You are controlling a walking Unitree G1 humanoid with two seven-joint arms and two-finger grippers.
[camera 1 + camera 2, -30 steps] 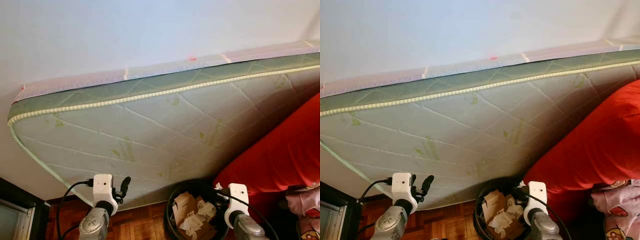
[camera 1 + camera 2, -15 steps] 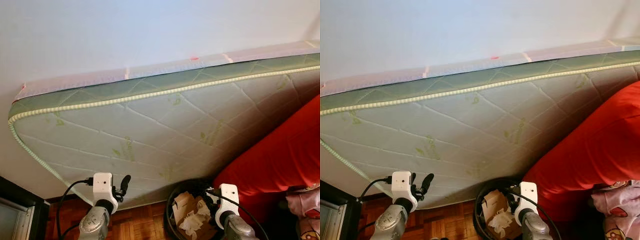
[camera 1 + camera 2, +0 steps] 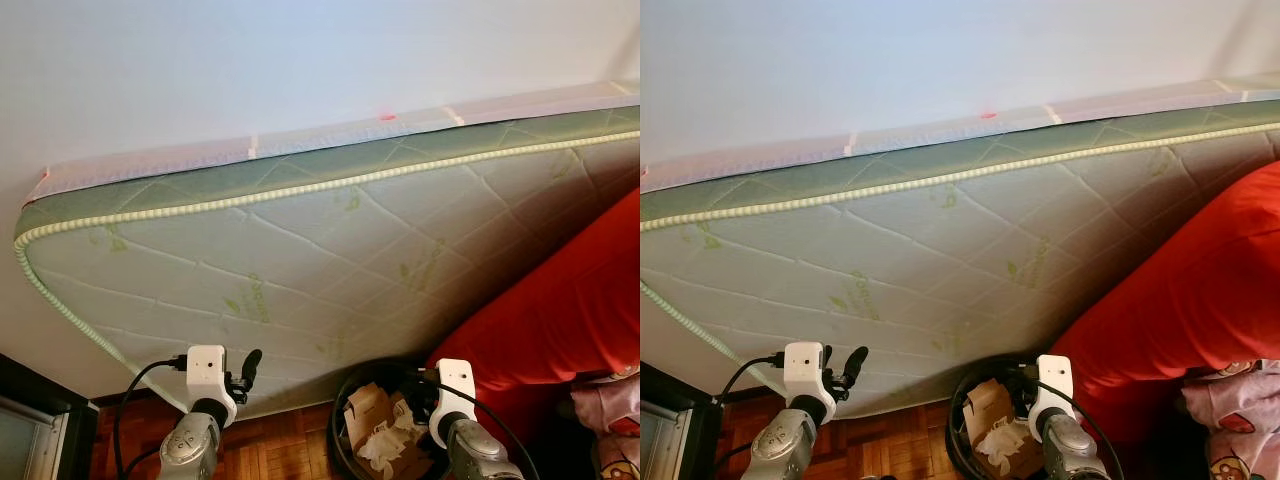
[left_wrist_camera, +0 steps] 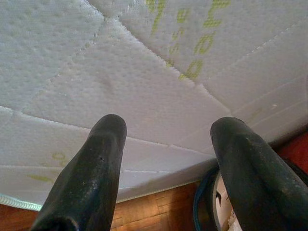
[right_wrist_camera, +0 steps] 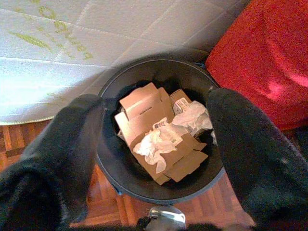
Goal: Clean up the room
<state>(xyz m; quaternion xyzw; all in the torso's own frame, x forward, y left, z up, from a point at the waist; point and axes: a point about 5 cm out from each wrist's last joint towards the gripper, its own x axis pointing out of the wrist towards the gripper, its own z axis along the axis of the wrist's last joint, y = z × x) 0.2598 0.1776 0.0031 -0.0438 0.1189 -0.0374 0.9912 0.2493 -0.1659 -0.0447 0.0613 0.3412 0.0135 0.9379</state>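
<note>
Right wrist view: the right gripper (image 5: 154, 159) hangs spread and empty, above a black bin (image 5: 113, 166) of cardboard (image 5: 144, 122) and paper; left gripper (image 4: 168, 163), also spread and empty, faces the mattress (image 4: 144, 72).

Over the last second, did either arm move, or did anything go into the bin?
The right gripper shifted toward the robot's left, over the black round trash bin with its brown cardboard scraps and crumpled white paper; its fingers are open and empty. The left gripper, quilted white mattress and red bedding stayed put.
</note>
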